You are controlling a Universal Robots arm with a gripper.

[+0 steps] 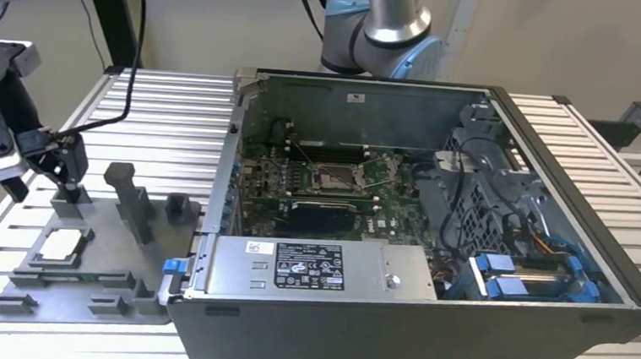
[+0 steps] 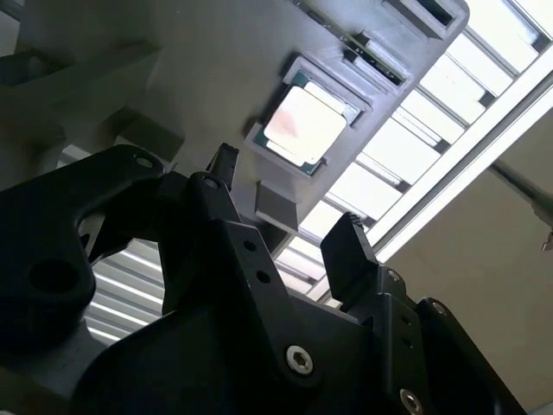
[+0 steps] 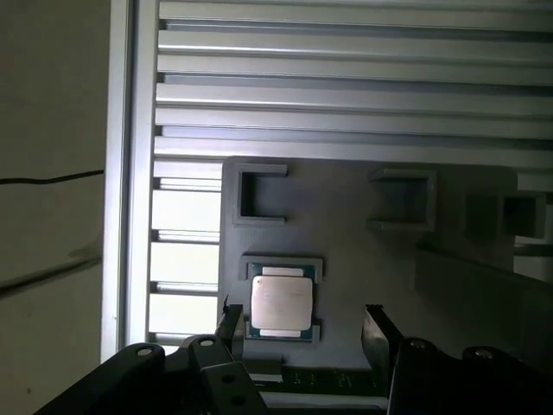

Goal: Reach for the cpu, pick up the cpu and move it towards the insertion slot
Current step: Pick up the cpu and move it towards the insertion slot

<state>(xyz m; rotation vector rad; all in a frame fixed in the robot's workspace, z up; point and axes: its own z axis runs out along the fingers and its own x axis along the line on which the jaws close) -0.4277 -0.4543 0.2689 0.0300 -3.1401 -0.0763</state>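
Observation:
The cpu is a pale silver square lying flat in a recess of the grey fixture plate, at the exterior view's left. My gripper hangs above the plate's far end, apart from the cpu. In both wrist views the black fingers stand open with nothing between them. The cpu lies beyond the fingertips in the second wrist view. In the first wrist view the cpu sits close to one finger. The insertion slot is a metal-framed socket on the board inside the open computer case.
Upright grey blocks stand on the fixture plate near the gripper. The case wall rises between the plate and the socket. A power supply and cables crowd the case. A slatted metal table carries everything.

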